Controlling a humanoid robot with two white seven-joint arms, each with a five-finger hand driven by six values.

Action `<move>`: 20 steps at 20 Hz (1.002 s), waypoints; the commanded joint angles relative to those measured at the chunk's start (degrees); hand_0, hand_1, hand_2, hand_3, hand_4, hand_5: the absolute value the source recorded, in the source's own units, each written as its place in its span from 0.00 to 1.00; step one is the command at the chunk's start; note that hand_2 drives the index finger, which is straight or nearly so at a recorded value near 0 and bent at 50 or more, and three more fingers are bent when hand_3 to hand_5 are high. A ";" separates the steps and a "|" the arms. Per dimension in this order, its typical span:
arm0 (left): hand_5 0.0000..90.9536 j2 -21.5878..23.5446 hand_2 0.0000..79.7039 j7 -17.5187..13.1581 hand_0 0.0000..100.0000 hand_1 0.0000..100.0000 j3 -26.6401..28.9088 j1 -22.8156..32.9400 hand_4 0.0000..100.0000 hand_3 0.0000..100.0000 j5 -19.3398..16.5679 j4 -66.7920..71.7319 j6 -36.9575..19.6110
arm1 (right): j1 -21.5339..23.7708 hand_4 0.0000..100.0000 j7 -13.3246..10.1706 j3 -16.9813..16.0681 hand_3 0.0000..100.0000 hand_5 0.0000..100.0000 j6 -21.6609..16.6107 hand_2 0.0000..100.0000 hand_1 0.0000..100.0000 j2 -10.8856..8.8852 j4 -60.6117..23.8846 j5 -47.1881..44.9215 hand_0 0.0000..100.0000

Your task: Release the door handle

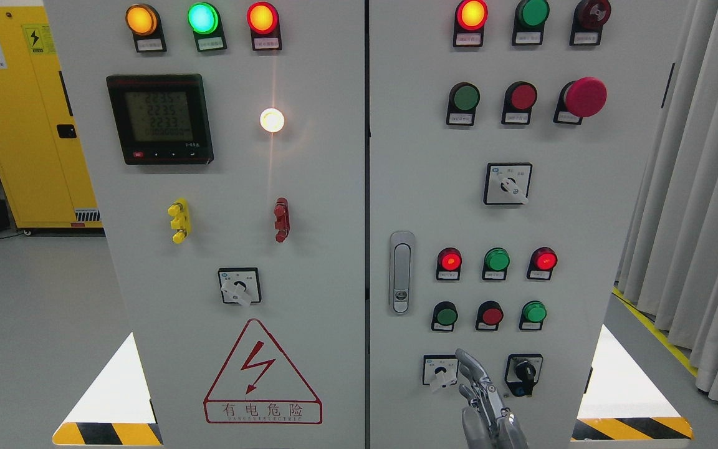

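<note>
The door handle (401, 272) sits flush and upright in its recess at the left edge of the right cabinet door (583, 218), just beside the seam between the two doors, and nothing touches it from where I watch. My right hand (487, 405) comes up from the bottom edge, right of the middle, well below the handle and off to its right; its fingers (470, 368) are loosely extended, slightly apart, holding nothing, with the tips near the white rotary switch (440, 372) and the black rotary switch (525, 374) on the other side. I see no left hand. Above the hand are two rows of small lamps (497, 259), with a red mushroom button (585, 96) higher up. The left door (321, 280) carries a meter display (160, 118) and a red lightning warning triangle (262, 374).
</note>
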 commanded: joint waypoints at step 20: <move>0.00 0.00 0.00 0.02 0.12 0.56 0.01 0.00 0.00 0.00 0.00 0.00 -0.04 | -9.42 0.99 -3.03 2.52 1.00 1.00 4.95 0.00 0.36 2.55 6.58 63.77 0.50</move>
